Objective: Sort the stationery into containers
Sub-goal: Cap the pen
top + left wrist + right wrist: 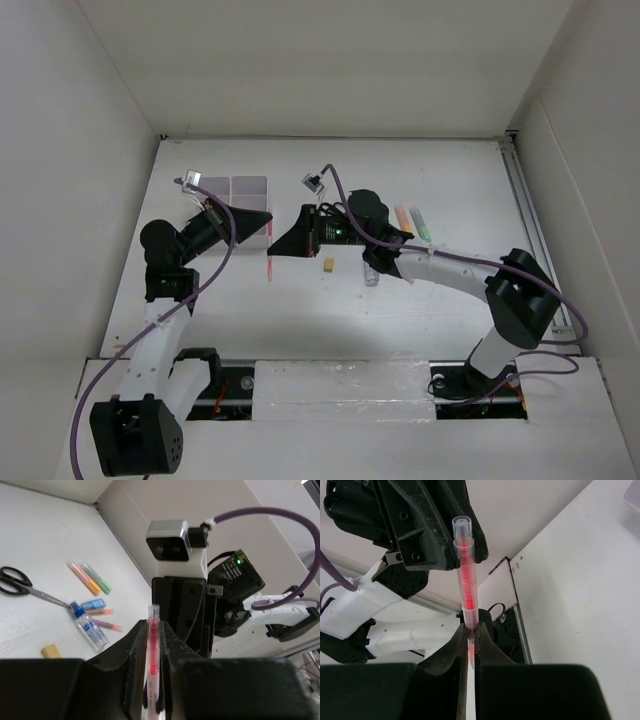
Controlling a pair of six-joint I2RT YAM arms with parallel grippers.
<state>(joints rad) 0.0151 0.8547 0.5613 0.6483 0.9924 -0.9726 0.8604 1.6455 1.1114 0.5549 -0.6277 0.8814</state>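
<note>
The white organizer (250,188) stands at the far left of the surface (420,310). At its near right corner the left gripper (266,216) and the right gripper (276,247) meet almost tip to tip. Only the left one is closed on a thin red-pink pen (270,268) pinched between its fingers, and the pen's end points toward the near edge. The tiny yellow eraser (328,265) lies just to the right, apart from both.

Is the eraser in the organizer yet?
No, the eraser lies on the table, apart from the organizer.
</note>
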